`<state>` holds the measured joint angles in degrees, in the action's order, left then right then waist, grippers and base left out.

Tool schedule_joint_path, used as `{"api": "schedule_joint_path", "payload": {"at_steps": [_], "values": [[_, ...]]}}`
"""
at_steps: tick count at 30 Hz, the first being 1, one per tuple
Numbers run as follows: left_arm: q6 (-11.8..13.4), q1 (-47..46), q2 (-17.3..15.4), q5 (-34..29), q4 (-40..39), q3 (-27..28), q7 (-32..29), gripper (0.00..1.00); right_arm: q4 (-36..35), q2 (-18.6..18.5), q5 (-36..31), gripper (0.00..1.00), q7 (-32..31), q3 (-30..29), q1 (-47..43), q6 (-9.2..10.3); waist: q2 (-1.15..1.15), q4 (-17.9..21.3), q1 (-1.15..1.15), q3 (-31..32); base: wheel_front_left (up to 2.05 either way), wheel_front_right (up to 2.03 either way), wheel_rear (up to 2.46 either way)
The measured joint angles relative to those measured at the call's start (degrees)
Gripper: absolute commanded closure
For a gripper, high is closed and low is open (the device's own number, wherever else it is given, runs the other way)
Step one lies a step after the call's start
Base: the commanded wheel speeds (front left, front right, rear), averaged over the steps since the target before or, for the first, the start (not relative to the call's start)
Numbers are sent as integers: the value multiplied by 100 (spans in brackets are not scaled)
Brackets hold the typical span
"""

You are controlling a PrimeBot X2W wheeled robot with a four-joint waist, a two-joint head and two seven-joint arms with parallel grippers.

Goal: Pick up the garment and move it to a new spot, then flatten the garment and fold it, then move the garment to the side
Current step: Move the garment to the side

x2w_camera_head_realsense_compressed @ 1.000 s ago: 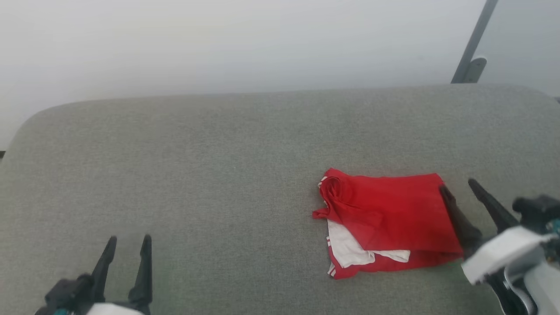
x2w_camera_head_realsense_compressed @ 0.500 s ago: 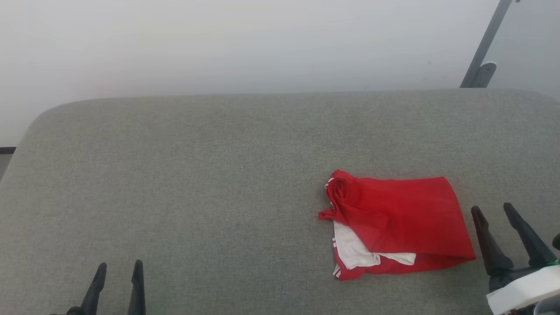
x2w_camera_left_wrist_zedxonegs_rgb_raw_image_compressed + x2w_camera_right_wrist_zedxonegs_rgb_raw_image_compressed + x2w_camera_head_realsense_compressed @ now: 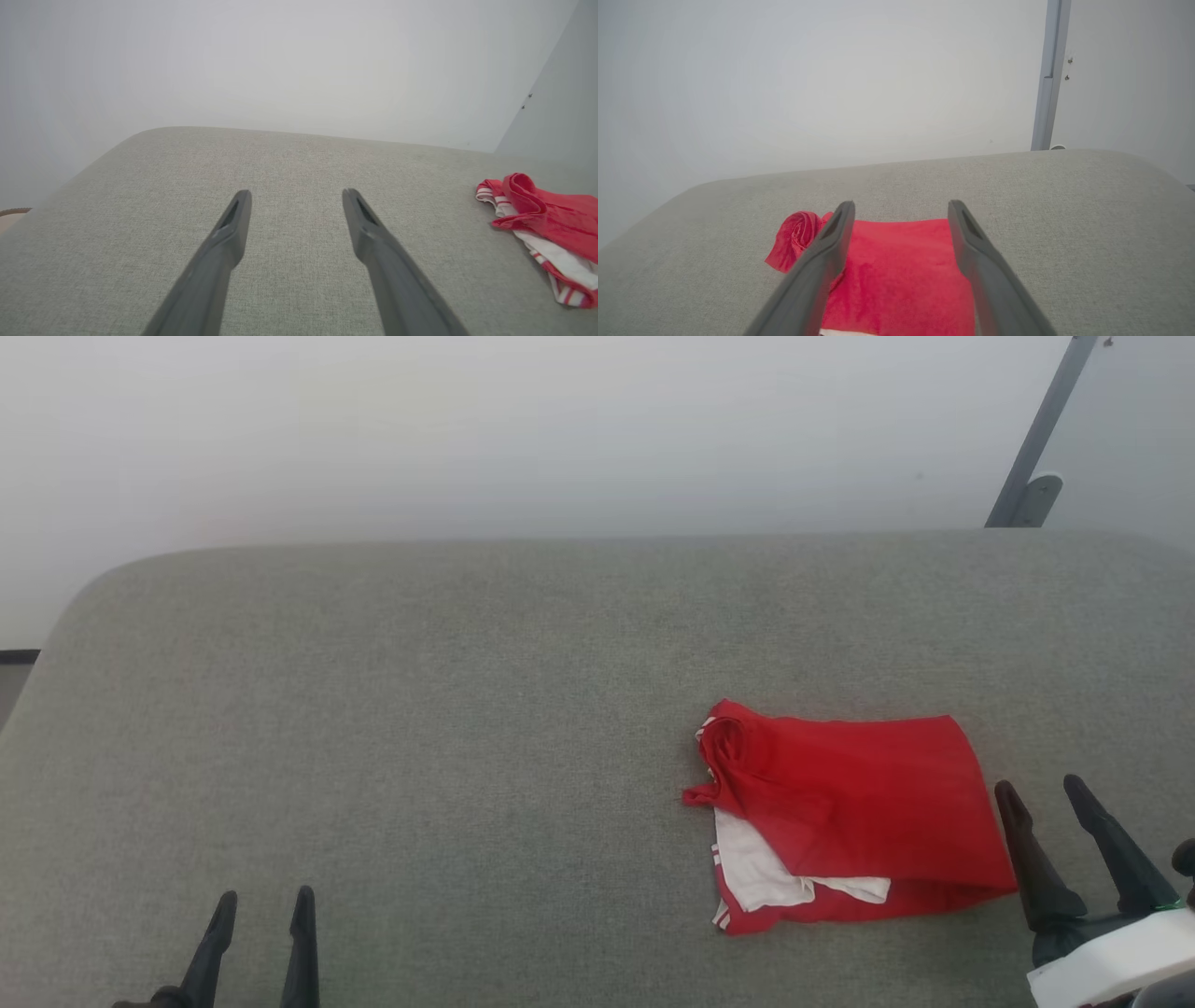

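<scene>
Red T-shirt (image 3: 840, 812) left folded on grey cushion (image 3: 467, 709). Pulled right gripper (image 3: 1038, 786) clear of its edge, spread and empty; left gripper (image 3: 265, 894) spread too. Not finished yet.

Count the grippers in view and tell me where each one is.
2. The left gripper is open at the lower left, over bare grey cushion. The right gripper is open at the lower right, beside the folded red shirt.

garment (image 3: 556, 219) cropped at edge, left tool (image 3: 265, 894) mostly cropped
</scene>
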<state>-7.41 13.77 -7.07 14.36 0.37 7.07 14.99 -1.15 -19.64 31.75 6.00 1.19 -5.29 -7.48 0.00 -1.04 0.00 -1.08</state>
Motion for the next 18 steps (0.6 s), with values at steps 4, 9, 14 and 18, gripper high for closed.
{"api": "schedule_joint_path", "payload": {"at_steps": [4,9,14,18], "values": [[1,-120,41,2,-24,-27,-1,0,115,-9,12,0,-399,-103,109,0,0,-22,0,-114,0,0,0],[0,-637,105,3,8,-246,0,0,363,-265,-236,0,-1372,-166,865,0,0,-58,0,-449,0,0,0],[0,-1120,137,3,157,-531,0,0,760,-684,-272,0,-2839,38,1786,0,0,-142,0,-828,0,0,0],[0,-1473,127,3,247,-766,0,0,1084,-999,-118,0,-4055,176,2388,-1,0,-238,0,-1133,0,0,0]]}}
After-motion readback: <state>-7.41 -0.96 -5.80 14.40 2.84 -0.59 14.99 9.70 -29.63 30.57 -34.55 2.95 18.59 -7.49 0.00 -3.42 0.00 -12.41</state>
